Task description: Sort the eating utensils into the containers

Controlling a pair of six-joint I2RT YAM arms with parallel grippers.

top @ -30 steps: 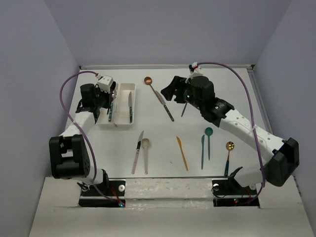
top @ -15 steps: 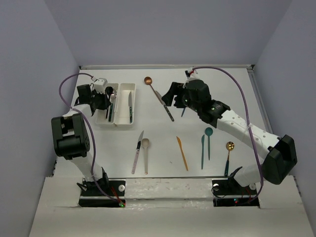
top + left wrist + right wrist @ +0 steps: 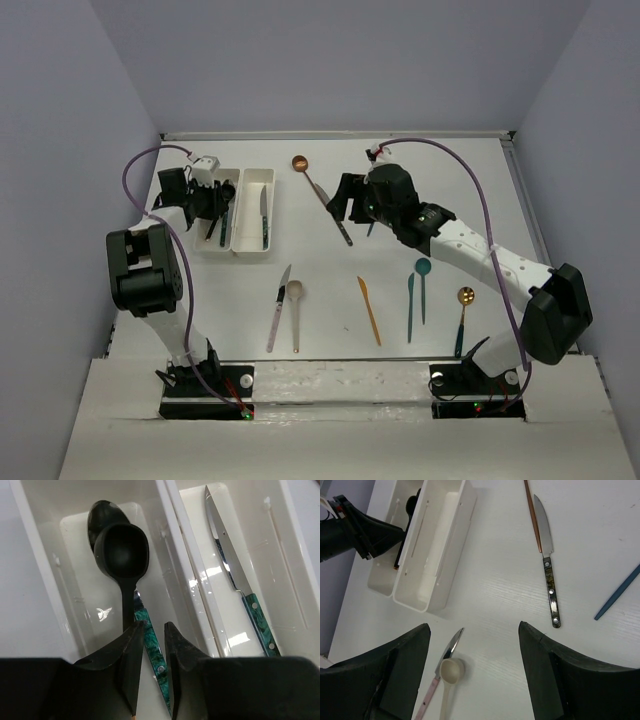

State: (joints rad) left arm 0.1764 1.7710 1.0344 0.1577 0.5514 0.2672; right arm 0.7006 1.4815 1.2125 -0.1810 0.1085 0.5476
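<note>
Left wrist shows my left hand [image 3: 154, 625] slightly parted above the black spoon [image 3: 121, 550] in the ten o'clock tray [image 3: 42, 565]; right hand [image 3: 472, 627] spread wide over the worktop [image 3: 495, 595].

White table [image 3: 330, 290], lavender walls [image 3: 330, 60]

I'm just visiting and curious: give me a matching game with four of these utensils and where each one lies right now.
Things:
1. black spoon
2. green-handled knife
3. orange knife
4. copper spoon

Places:
A. in the right tray
B. on the table, far side, just right of both trays
C. in the left tray
D. on the table, near side, around the middle

Pairs: 1-C, 2-A, 3-D, 4-B
</note>
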